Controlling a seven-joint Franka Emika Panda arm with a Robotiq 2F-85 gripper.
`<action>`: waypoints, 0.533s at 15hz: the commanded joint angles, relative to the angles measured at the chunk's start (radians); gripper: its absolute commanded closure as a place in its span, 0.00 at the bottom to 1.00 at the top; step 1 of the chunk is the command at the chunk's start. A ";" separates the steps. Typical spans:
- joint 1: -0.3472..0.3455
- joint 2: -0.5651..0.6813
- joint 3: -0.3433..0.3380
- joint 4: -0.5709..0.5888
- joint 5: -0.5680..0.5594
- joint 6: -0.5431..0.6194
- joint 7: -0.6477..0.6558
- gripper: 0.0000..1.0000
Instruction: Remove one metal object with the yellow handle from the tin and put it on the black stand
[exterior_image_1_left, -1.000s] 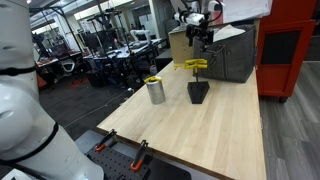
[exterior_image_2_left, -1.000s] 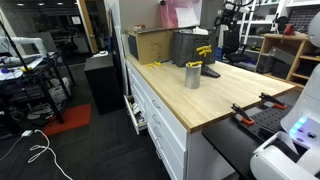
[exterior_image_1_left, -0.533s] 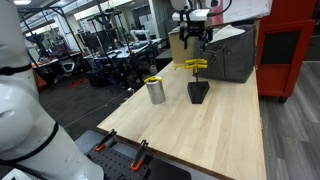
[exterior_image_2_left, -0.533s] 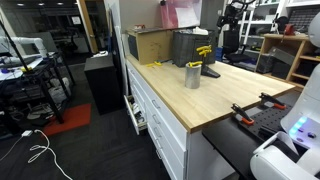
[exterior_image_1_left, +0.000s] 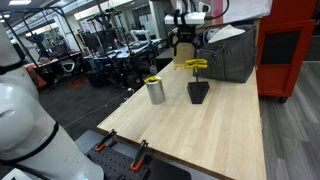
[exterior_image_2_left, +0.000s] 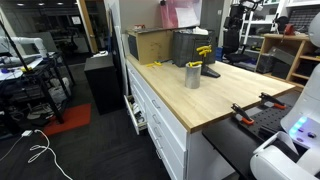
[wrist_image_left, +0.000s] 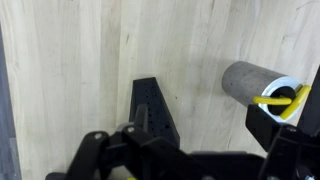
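One yellow-handled tool (exterior_image_1_left: 195, 65) rests across black stand (exterior_image_1_left: 198, 93) top, narrow perch balancing it. Tin (exterior_image_1_left: 155, 91) beside holds second yellow handle (wrist_image_left: 276, 100). Claw (exterior_image_1_left: 183, 40) hangs high above bench (exterior_image_1_left: 210, 140), spread, empty: placement looks done.

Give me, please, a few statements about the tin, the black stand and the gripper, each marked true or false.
1. The tin stands upright on the wooden table. True.
2. The gripper grips the tin. False: it hangs high above the table, apart from the tin.
3. A yellow-handled object sticks out of the tin. True.
4. The black stand lies inside the large grey box. False: it stands on the table in front of the box.
5. The tin and the black stand touch. False: bare wood shows between them.
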 joint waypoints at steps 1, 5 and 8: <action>0.017 -0.117 -0.026 -0.123 -0.021 0.010 -0.048 0.00; 0.026 -0.186 -0.043 -0.193 -0.011 0.024 -0.051 0.00; 0.039 -0.224 -0.058 -0.220 -0.004 0.020 -0.055 0.00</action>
